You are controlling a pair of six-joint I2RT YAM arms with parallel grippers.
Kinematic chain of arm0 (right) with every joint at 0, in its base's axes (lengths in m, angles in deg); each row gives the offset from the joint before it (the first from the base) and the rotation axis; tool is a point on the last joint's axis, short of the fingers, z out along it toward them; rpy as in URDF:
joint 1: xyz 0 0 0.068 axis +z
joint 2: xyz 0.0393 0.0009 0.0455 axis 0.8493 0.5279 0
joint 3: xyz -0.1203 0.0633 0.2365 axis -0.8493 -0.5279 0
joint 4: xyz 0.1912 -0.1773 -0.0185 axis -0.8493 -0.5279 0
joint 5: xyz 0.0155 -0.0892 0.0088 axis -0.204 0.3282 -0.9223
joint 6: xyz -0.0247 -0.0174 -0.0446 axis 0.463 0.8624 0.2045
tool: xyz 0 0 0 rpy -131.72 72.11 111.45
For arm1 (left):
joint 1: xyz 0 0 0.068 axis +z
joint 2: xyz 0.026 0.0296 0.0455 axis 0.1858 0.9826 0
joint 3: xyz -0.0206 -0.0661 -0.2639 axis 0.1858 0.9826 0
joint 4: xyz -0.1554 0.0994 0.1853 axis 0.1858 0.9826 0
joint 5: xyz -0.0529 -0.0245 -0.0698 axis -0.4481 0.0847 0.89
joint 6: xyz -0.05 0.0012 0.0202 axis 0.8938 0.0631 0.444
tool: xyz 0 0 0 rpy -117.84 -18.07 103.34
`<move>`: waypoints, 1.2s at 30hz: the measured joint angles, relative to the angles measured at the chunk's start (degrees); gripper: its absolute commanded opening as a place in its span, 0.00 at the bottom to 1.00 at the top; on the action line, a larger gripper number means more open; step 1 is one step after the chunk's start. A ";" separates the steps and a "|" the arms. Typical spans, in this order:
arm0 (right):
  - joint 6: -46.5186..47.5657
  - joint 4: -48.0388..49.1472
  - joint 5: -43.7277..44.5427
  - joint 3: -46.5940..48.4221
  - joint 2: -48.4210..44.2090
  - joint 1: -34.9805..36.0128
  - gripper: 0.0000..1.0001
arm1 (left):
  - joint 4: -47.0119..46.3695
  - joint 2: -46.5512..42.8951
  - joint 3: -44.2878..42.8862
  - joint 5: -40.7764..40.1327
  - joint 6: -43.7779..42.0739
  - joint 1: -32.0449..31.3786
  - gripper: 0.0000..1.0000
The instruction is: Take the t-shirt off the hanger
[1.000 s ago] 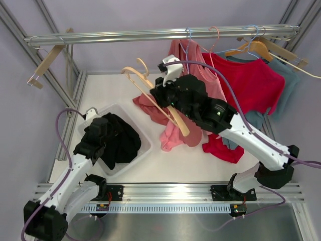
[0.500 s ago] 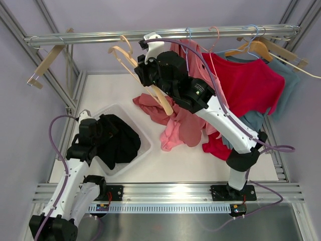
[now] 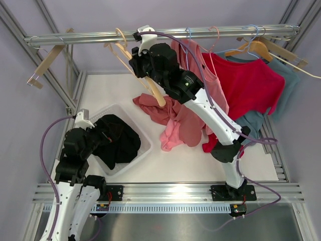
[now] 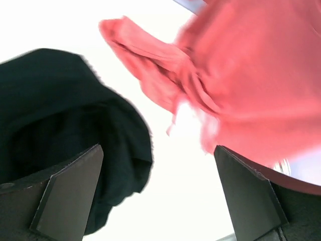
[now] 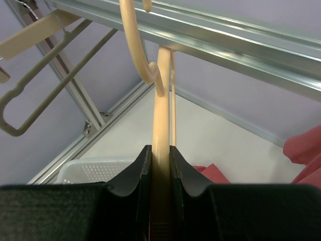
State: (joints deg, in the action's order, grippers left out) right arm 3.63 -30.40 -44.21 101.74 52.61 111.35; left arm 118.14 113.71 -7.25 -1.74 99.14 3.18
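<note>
My right gripper [image 3: 149, 75] is shut on the bare cream hanger [image 3: 155, 90] and holds it high, its hook [image 3: 120, 36] right at the rail [image 3: 80, 37]. In the right wrist view the hanger's neck [image 5: 161, 100] is clamped between my fingers, gripper [image 5: 160, 165], with the hook in front of the rail [image 5: 225, 40]. The pink t-shirt [image 3: 173, 123] lies crumpled on the table, off the hanger. My left gripper [image 3: 99, 135] is open and empty over the black garment [image 3: 118, 143]; its wrist view [image 4: 160, 201] shows that garment [image 4: 60, 110] and the pink t-shirt [image 4: 241, 90].
A white bin [image 3: 145, 149] at the left holds the black garment. A red t-shirt [image 3: 251, 80] on a blue hanger, a teal shirt [image 3: 292, 75] and a pink garment [image 3: 193, 55] hang at the rail's right. Another wooden hanger [image 3: 45, 65] hangs at the left end.
My right arm has lifted the bare hanger up and to the left, to the rail. My left arm has risen, still over the bin.
</note>
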 measured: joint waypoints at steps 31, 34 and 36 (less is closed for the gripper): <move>-8.04 17.35 -7.39 0.00 11.72 -2.97 0.00 | 1.16 -7.10 -2.12 20.57 -10.80 -4.44 0.99; -8.41 18.67 -7.39 -2.29 10.49 -2.97 0.00 | 1.18 -7.10 -2.12 20.55 -10.80 -4.44 0.99; -8.55 19.61 -7.41 -3.96 9.60 -2.95 0.02 | 1.18 -7.13 -2.12 20.52 -10.80 -4.44 0.99</move>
State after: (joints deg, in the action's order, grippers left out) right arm -4.92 -10.80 -51.62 97.78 62.21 108.39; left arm 119.32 106.59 -9.37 18.78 88.34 -1.26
